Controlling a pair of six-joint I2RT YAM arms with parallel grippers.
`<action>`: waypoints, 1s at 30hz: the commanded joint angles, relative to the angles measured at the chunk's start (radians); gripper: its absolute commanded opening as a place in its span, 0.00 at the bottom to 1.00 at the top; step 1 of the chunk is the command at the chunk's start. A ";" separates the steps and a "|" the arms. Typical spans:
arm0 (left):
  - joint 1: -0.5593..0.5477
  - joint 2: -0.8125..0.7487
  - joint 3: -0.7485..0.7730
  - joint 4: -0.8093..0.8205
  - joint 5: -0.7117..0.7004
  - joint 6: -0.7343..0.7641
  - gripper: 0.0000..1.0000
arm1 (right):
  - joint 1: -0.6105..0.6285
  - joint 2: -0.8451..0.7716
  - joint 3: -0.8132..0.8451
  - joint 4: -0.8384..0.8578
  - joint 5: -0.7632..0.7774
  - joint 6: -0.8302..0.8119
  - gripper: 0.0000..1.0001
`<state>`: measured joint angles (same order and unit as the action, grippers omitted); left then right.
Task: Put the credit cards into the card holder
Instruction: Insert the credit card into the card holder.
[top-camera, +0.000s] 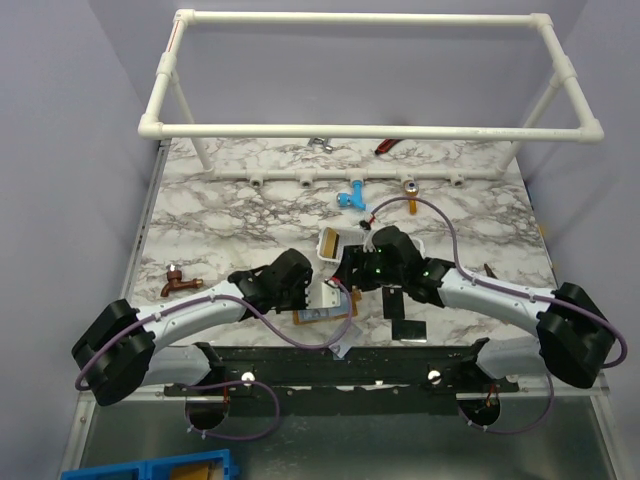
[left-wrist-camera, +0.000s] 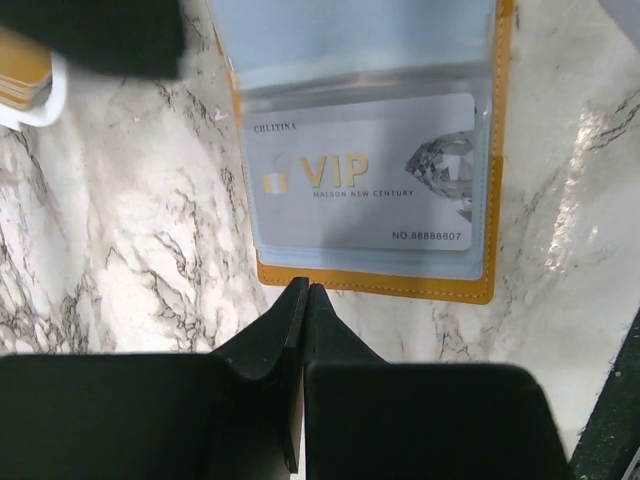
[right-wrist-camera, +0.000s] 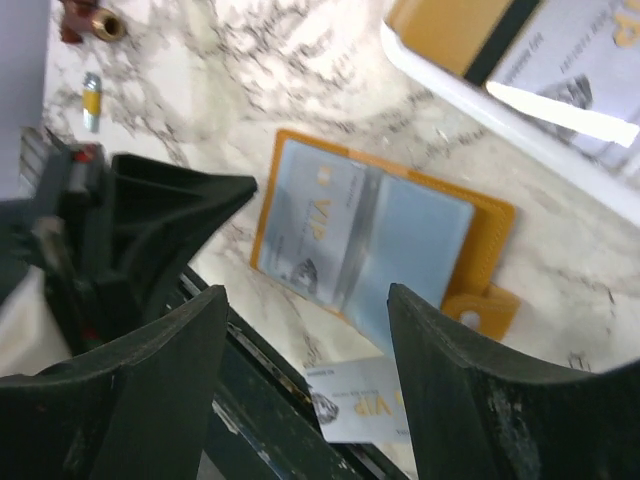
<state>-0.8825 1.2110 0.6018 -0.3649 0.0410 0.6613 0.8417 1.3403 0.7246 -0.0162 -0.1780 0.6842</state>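
Lying open on the table (top-camera: 200, 200), holder (left-wrist-camera: 400, 285) has one silver card (left-wrist-camera: 360, 180) sleeved. Loose card (right-wrist-camera: 355, 400) sits near it. Right gripper (right-wrist-camera: 305, 300) hangs spread, empty. Left gripper (left-wrist-camera: 305, 295) is clenched at holder's edge. Best move: pinch loose card's short edge and slide it in flat while left pins holder.

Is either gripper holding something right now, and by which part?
Nothing is held. The left gripper is shut on itself, its tips just short of the card holder's edge. The right gripper hangs open and empty.
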 joint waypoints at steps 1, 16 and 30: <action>0.027 -0.015 0.044 -0.039 0.126 -0.023 0.00 | 0.001 -0.048 -0.105 -0.067 0.059 0.030 0.70; 0.081 0.037 -0.002 0.022 0.205 0.055 0.00 | -0.074 0.022 -0.310 0.286 -0.087 0.136 0.70; 0.055 0.142 -0.006 0.070 0.106 0.079 0.00 | -0.169 0.195 -0.400 0.732 -0.386 0.257 0.47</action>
<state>-0.8116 1.3212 0.6083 -0.2993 0.1467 0.7341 0.6697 1.5127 0.3435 0.5789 -0.4492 0.9058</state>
